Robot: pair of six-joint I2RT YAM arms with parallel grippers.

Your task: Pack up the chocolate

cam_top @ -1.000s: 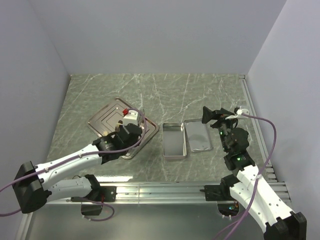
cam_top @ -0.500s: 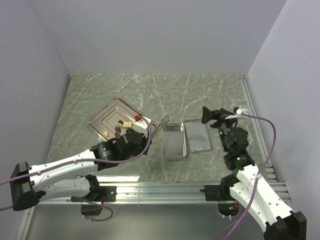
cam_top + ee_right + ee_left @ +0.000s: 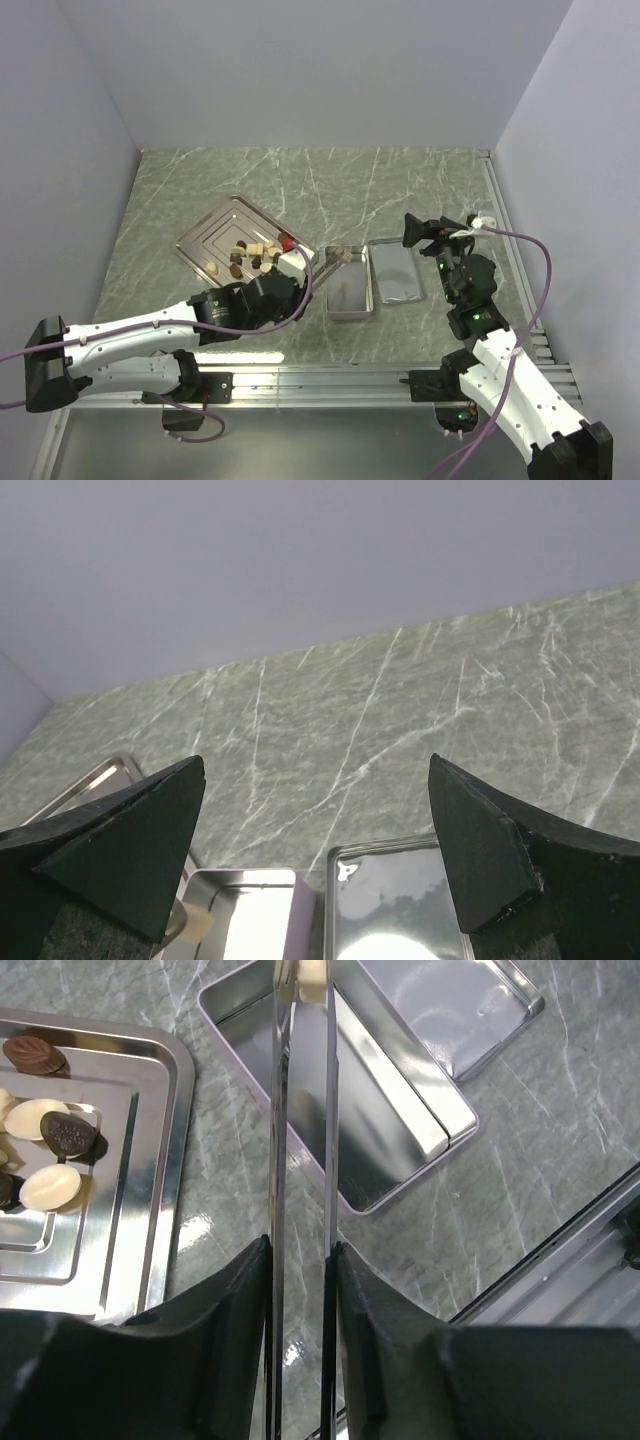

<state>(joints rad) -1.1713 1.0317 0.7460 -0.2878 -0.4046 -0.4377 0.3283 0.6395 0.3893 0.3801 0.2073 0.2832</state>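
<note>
Left gripper (image 3: 300,1260), clamped on tongs (image 3: 277,1140), holds a cream chocolate (image 3: 312,978) over the tin (image 3: 380,1110), top centre. The next move is probably to drop it. Right gripper (image 3: 312,770) has its jaws apart.

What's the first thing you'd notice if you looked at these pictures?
Long metal tongs, pinched in the left gripper, hold a cream chocolate at the far end of the open silver tin in the middle of the table. To the left of the tin, a shiny steel tray carries more chocolates, some dark and some cream.
</note>
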